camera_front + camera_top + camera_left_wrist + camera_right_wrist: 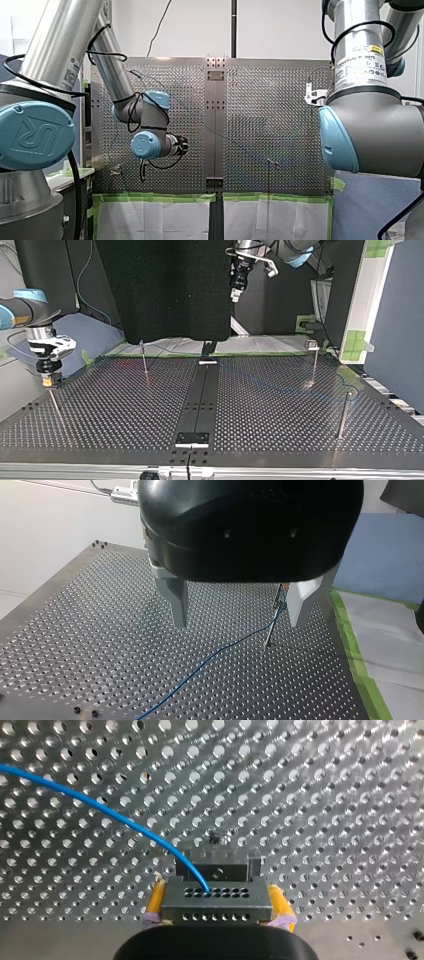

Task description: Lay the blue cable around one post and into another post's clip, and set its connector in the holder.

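My right gripper [215, 917] has its yellow pads [156, 902] shut on the sides of a grey connector block [215, 900]. The blue cable [100, 810] leaves the block's top and arcs away over the perforated plate. A grey slotted piece [215, 866] sits just ahead of the block. In the top view this gripper [48, 381] hangs low at the left, above a thin post [55, 407]. My left gripper [237, 610] is open and holds nothing. It hovers high over a clip post [276, 615] that the blue cable [200, 666] runs up to.
More thin posts stand on the perforated table [125, 415]: one at the back left [144, 360], one at the back right [313, 365], one at the near right [343, 415]. A dark centre strip [200, 400] divides the plate. Green tape [360, 665] edges the table.
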`<state>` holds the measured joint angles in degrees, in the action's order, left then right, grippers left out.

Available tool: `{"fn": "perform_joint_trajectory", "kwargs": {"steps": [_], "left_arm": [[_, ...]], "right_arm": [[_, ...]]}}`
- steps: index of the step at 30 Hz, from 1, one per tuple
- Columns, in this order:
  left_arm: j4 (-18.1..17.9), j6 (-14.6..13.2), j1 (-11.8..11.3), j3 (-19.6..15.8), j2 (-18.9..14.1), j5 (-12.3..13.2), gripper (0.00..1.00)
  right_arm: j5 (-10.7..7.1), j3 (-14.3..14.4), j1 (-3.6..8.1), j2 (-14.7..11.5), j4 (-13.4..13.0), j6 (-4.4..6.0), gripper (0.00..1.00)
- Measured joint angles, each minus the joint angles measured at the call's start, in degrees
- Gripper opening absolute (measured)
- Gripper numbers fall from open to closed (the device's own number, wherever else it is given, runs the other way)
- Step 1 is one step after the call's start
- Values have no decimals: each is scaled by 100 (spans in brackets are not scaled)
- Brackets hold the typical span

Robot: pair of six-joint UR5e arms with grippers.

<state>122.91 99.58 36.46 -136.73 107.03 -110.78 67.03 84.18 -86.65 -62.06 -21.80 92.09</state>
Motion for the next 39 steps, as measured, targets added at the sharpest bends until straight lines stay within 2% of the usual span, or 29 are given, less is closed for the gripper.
{"fn": "perform_joint_trajectory", "kwargs": {"steps": [19,26,33,39], "left_arm": [[6,0,0,1,0,0,98],[6,0,0,0,2,0,98],[22,0,-1,0,-1,0,98],[31,0,-2,0,0,0,98]], "right_arm": [[-69,-19,18,21,-40,20,14],[-168,-83,20,71,-7,24,14],[-235,-168,26,167,58,-16,14],[-409,-212,47,174,5,-36,14]]}}
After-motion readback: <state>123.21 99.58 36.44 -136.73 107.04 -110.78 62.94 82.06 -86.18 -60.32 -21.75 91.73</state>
